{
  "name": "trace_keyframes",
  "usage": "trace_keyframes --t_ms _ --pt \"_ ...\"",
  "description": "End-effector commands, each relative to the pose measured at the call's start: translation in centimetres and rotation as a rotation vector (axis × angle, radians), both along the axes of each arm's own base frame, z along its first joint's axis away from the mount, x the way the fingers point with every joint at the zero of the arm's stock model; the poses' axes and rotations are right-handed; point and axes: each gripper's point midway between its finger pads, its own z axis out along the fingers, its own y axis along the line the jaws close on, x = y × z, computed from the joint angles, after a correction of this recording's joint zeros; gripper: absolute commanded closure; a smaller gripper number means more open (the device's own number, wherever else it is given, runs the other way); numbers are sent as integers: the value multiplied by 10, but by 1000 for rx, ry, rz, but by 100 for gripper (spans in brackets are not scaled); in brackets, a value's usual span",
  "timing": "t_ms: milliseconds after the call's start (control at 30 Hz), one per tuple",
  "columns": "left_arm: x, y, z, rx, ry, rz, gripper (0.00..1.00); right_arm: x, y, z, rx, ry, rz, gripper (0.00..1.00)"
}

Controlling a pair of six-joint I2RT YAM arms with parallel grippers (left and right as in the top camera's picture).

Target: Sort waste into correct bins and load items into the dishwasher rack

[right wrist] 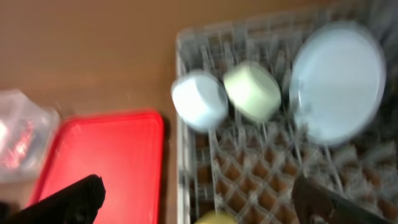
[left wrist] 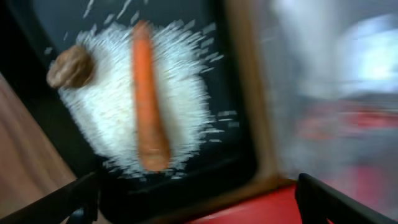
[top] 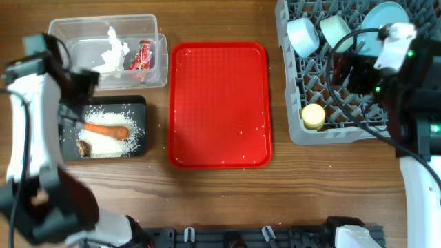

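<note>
The clear tub (top: 76, 31) holds the white tissue (top: 110, 52) and the red wrapper (top: 143, 55). The black tray (top: 138, 103) holds rice (top: 110, 141), the carrot (top: 107, 128) and the brown lump (top: 85, 147). The left wrist view shows the carrot (left wrist: 146, 106), the lump (left wrist: 70, 67) and the rice (left wrist: 106, 106). My left gripper (left wrist: 199, 202) is open and empty above the tray's edge. The grey rack (top: 303, 131) holds the blue bowl (top: 302, 36), mint bowl (top: 336, 31), blue plate (top: 382, 17) and yellow cup (top: 313, 116). My right gripper (right wrist: 205, 199) is open and empty above the rack (right wrist: 249, 174). The spoon is not visible.
The flat red serving tray (top: 220, 103) lies between the bins and the rack, with nothing on it. It also shows in the right wrist view (right wrist: 106, 155). My right arm covers the rack's right part.
</note>
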Motion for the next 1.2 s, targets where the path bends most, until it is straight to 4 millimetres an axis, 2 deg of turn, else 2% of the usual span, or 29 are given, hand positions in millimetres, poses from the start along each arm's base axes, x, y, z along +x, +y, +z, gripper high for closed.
trace_keyframes --t_ms 0,100,233,300,467,567,667,867,1000,1167 --pt "6 2 67 69 -219 -1 0 -17 6 59 9 -211 23 0" --pt "5 2 87 91 -288 2 0 -42 8 94 42 -328 7 0" --pt "2 1 95 98 -309 2 0 -76 11 122 89 -422 -11 0" --pt "2 1 94 98 -307 2 0 -89 12 131 87 -458 -9 0" --pt "2 1 93 96 -303 2 0 -96 12 136 86 -476 -8 0" --pt "2 1 93 96 -303 2 0 -94 12 127 88 -439 -10 0" --pt "2 1 93 96 -303 2 0 -92 12 108 92 -361 -15 0" --pt "2 1 93 96 -303 2 0 -82 -5 71 58 -231 -109 0" --pt "2 1 93 96 -303 2 0 -81 -18 47 28 -269 -174 0" --pt "2 1 93 96 -303 2 0 -91 -14 3 38 -445 -154 0"
